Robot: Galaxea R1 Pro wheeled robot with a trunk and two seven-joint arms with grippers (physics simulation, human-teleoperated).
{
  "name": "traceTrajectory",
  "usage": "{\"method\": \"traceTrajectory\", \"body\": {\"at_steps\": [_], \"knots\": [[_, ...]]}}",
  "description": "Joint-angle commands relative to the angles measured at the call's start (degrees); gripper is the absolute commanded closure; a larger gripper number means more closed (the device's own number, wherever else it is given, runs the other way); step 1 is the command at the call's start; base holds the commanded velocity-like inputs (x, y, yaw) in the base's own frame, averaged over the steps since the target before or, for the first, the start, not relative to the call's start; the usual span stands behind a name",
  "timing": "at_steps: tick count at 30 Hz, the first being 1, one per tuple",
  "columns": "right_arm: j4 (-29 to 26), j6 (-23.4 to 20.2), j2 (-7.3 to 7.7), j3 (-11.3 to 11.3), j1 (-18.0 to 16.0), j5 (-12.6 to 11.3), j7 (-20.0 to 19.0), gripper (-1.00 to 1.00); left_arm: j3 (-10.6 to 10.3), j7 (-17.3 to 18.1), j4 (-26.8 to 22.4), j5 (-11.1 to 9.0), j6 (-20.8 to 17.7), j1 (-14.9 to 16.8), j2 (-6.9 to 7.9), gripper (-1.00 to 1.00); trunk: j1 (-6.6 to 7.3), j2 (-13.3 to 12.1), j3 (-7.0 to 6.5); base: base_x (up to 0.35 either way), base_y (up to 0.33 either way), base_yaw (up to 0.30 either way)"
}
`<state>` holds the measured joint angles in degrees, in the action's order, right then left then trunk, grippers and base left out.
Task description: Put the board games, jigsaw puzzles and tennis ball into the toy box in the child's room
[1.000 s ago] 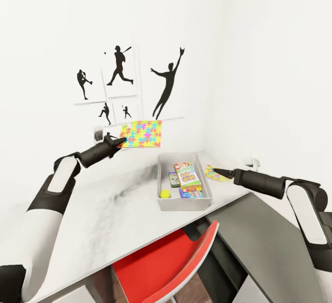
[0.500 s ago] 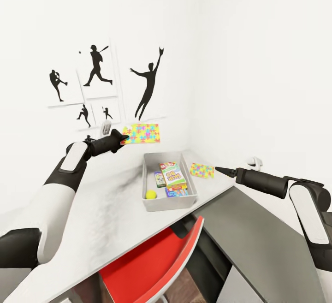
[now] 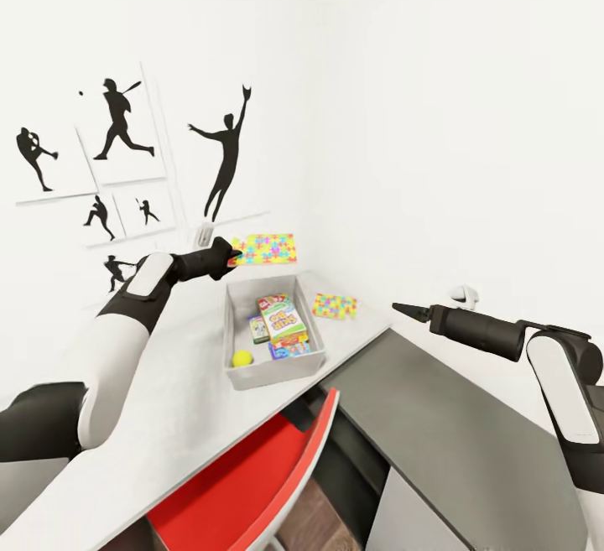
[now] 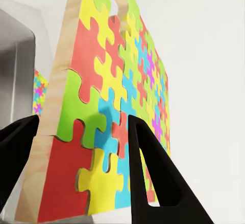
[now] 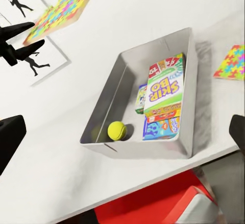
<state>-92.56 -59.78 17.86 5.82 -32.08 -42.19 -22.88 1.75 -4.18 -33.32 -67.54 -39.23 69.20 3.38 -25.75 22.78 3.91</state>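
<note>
Red-edged board game (image 5: 162,64) mostly hidden under SKIP-BO box (image 5: 165,92) — red chair (image 3: 252,484) cut off by frame edge.

My left arm reaches forward and up across the left of the head view, elbow bent, white forearm rising to the dark wrist. My left gripper (image 3: 230,254) is clamped on the near edge of a jigsaw puzzle (image 3: 266,248), holding it up in the air; in the left wrist view one black finger (image 4: 158,178) lies over the coloured face and the other sits behind the wooden back. My right arm comes in from the right, elbow high, forearm stretched nearly level towards the left. My right gripper (image 3: 408,309) looks pinched to a point there, holding nothing, though the right wrist view shows its fingertips (image 5: 11,134) well apart.
</note>
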Motion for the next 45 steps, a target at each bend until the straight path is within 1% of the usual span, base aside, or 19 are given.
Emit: {"method": "traceTrajectory", "body": {"at_steps": [1, 11, 16, 18, 19, 20, 23, 24, 27, 29, 32, 33, 37, 38, 42, 45], "knots": [[0.0, -0.2, -0.02, 0.1, -0.1, 0.5, -0.6, -1.00, 0.2, -0.5, -0.1, -0.6, -0.3, 0.0, -0.01, 1.00, -0.04, 0.1, 0.13, 0.000, 0.000, -0.282], [0.0, -0.2, -0.02, 0.0, -0.1, 0.5, -0.6, -1.00, 0.1, -0.6, 2.0, -0.6, 1.0, 0.2, 0.02, 1.00, -0.04, 0.1, 0.13, 0.000, 0.000, -0.282], [0.0, -0.2, -0.03, 0.0, -0.1, 0.5, -0.6, -1.00, 0.1, -0.6, 5.5, -0.6, 3.7, 0.0, 0.15, 1.00, -0.04, 0.1, 0.13, 0.000, 0.000, -0.241], [0.0, -0.2, -0.04, -0.1, -0.1, 0.5, -0.6, -1.00, 0.0, -0.7, 7.3, -0.6, 5.5, 0.0, 0.26, 1.00, -0.04, 0.1, 0.13, 0.000, 0.000, -0.100], [0.0, -0.2, -0.05, -0.1, -0.1, 0.5, -0.6, -1.00, 0.0, -0.7, 7.7, -0.5, 6.3, 0.0, 0.33, 1.00, -0.04, 0.1, 0.13, 0.000, 0.000, -0.071], [0.0, -0.2, -0.05, -0.1, -0.1, 0.5, -0.6, -1.00, 0.0, -0.7, 7.7, -0.5, 6.3, 0.0, 0.33, 1.00, -0.04, 0.1, 0.13, 0.000, 0.000, -0.071], [0.0, -0.2, -0.08, -0.2, -0.1, 0.5, -0.6, -1.00, 0.0, -0.7, 8.6, 0.0, 8.8, 0.0, 0.60, 1.00, -0.04, 0.1, 0.13, 0.000, 0.000, -0.046], [0.0, -0.2, -0.08, -0.2, -0.1, 0.5, -0.6, -1.00, 0.0, -0.7, 8.6, 0.0, 8.8, 0.0, 0.60, 1.00, -0.04, 0.1, 0.13, 0.000, 0.000, -0.036], [0.0, -0.2, -0.07, -0.2, -0.1, 0.5, -0.6, -1.00, 0.1, -0.6, 9.2, 0.4, 10.5, 0.0, 1.04, 1.00, -0.04, 0.1, 0.15, 0.000, 0.000, -0.024], [0.0, -0.2, -0.06, -0.2, -0.1, 0.5, -0.6, -1.00, 0.1, -0.6, 9.3, 0.4, 10.8, 0.0, 1.30, 1.00, -0.04, 0.1, 0.20, 0.000, 0.000, -0.015], [0.0, -0.2, -0.04, -0.2, -0.1, 0.5, -0.6, -1.00, 0.1, -0.6, 9.6, 0.6, 11.5, 0.0, 2.14, 1.00, -0.04, 0.1, 0.34, 0.000, 0.000, -0.010], [0.0, -0.2, -0.04, -0.2, -0.1, 0.5, -0.6, -1.00, 0.1, -0.6, 9.6, 0.6, 11.5, 0.0, 2.14, 1.00, -0.04, 0.1, 0.41, 0.000, 0.000, -0.006], [0.0, -0.2, -0.03, -0.2, -0.1, 0.5, -0.6, -1.00, 0.3, -0.6, 9.9, 0.7, 11.9, 0.0, 3.10, 1.00, -0.04, 0.1, 0.70, 0.000, 0.000, -0.005], [0.0, -0.2, -0.03, -0.2, -0.1, 0.5, -0.6, -1.00, 0.3, -0.6, 9.9, 0.7, 11.9, 0.0, 3.10, 1.00, -0.04, 0.1, 0.78, 0.000, 0.000, -0.003], [0.0, -0.2, -0.02, -0.2, -0.1, 0.5, -0.6, -1.00, 0.3, -0.6, 11.1, 0.7, 11.8, 0.1, 4.31, 1.00, -0.04, 0.1, 1.12, 0.000, 0.000, -0.002], [0.0, -0.2, -0.02, -0.2, -0.1, 0.5, -0.6, -1.00, 0.3, -0.6, 12.0, 0.7, 11.8, 0.2, 4.89, 1.00, -0.04, 0.1, 1.39, 0.000, 0.000, 0.000]]}}
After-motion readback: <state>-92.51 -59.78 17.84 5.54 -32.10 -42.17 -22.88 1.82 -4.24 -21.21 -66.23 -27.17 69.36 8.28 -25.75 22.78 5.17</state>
